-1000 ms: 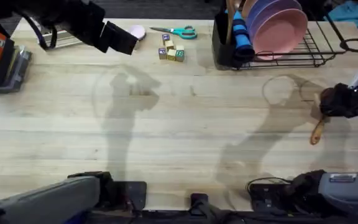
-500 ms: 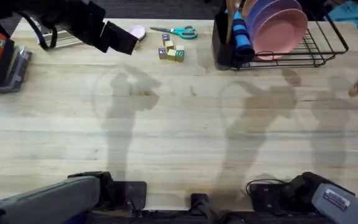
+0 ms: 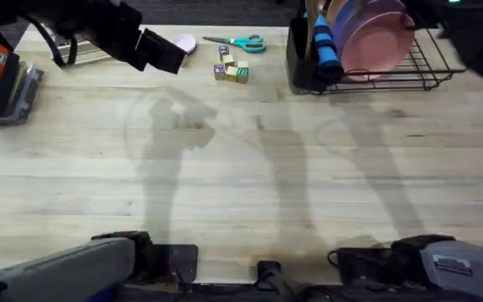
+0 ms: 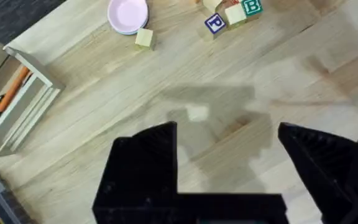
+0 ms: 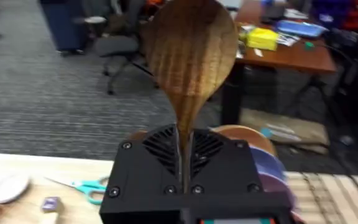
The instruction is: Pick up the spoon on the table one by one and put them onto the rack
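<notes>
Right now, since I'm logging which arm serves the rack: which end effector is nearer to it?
Right. The right end effector, holding a spoon, is up by the rack at the far right; the left end effector is far left of it.

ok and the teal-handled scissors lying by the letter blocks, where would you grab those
Probably across the neck of the teal-handled metal scissors, where the blades meet the finger loops, coming straight down from above. They lie flat on the light wood table with blades seemingly closed, so the neck is narrow and both its sides are free.
</notes>
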Motion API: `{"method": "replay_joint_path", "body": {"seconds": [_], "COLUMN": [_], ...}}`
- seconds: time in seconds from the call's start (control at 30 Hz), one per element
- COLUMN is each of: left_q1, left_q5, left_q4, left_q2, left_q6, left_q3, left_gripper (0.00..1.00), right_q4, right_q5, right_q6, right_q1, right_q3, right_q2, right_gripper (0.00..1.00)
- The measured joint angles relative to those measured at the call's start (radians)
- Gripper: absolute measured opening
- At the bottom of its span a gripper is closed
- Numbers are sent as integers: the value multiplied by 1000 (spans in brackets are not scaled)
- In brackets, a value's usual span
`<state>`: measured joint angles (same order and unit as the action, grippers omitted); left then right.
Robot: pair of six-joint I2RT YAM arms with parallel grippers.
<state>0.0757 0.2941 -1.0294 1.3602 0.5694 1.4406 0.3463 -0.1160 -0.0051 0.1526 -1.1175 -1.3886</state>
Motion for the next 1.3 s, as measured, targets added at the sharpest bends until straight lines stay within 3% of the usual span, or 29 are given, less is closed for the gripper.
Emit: {"method": "replay_joint_path", "body": {"seconds": [0.2, 0.4, 0.77, 1.1, 1.3], "left_q1": [0, 0, 0, 0, 0], "left_q5": [0, 0, 0, 0, 0], "left_q4": [0, -2, -2, -2, -2], "left_q2": [0, 0, 0, 0, 0], "left_q6": [0, 0, 0, 0, 0], "left_q3": [0, 0, 0, 0, 0], "left_gripper": [993, 992, 992, 993, 993], "right_q4": [184, 197, 144, -116, -137], "right_q5": [-4, -4, -12, -11, -11], "right_q6": [-2, -2, 7, 28, 28], "right_q1": [94, 137, 140, 149, 149], "right_q3": [0, 0, -2, -11, -13], "right_q2": [-114, -196, -291, -339, -339], "right_gripper": [32, 32, 32, 32, 32]}}
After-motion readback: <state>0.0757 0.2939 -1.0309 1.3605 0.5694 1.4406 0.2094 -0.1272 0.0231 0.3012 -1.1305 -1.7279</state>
